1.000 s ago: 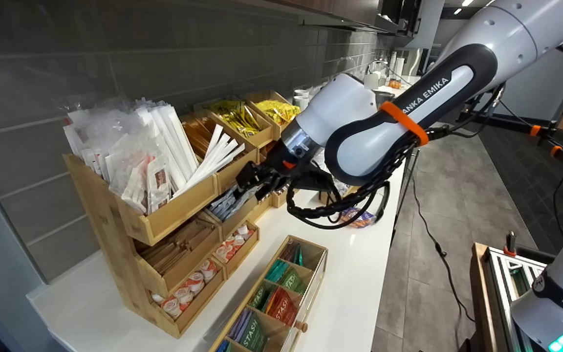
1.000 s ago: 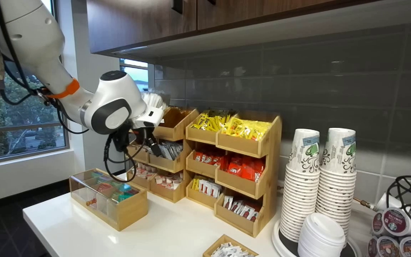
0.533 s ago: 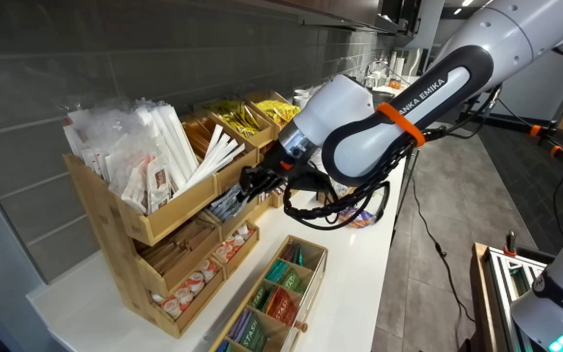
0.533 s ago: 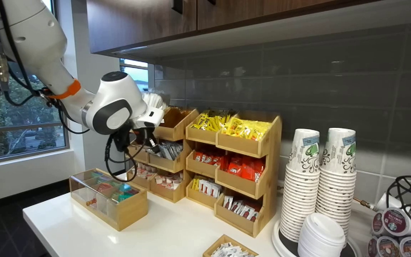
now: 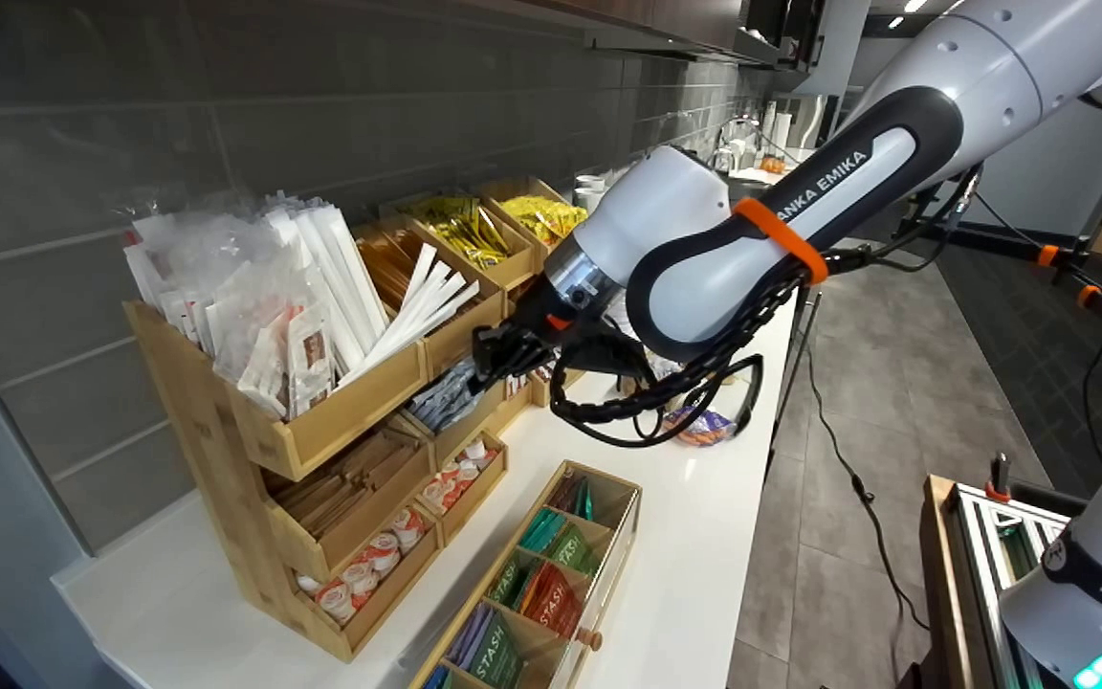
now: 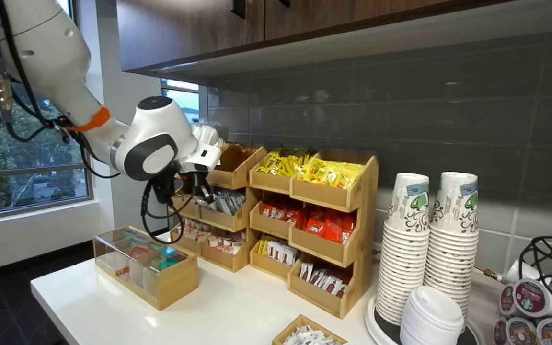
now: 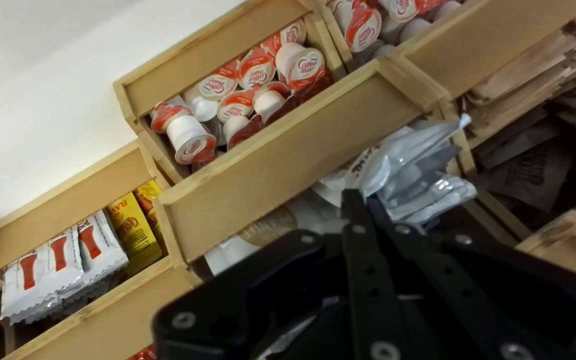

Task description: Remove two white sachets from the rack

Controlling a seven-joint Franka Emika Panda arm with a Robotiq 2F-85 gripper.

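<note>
The light wooden rack [image 5: 192, 459] stands against the tiled wall with its stepped tiers. In its middle tier, one compartment [image 7: 288, 170] holds white and silvery packets, among them a white sachet [image 7: 375, 167] with dark print in the wrist view. My gripper [image 7: 362, 195] reaches down into this compartment, its narrow fingertips brought together. A crumpled edge of the white sachet runs into the slit between them, so it appears pinched. Silvery packets [image 7: 425, 197] bunch up beside the tips. In both exterior views the gripper [image 6: 209, 197] sits over that same compartment.
Top-tier straws and clear-wrapped bundles [image 5: 321, 277] rise beside the wrist. Creamer cups [image 7: 258, 75] fill the tier below. A tea box [image 6: 175, 278] with a clear lid stands on the counter in front. Paper cup stacks [image 6: 405, 258] and an overhead cabinet [image 6: 314, 19] are around.
The fingers, apart a second ago, have come together among the packets in the middle tier. The arm has shifted only slightly; the rack and the other objects have stayed put.
</note>
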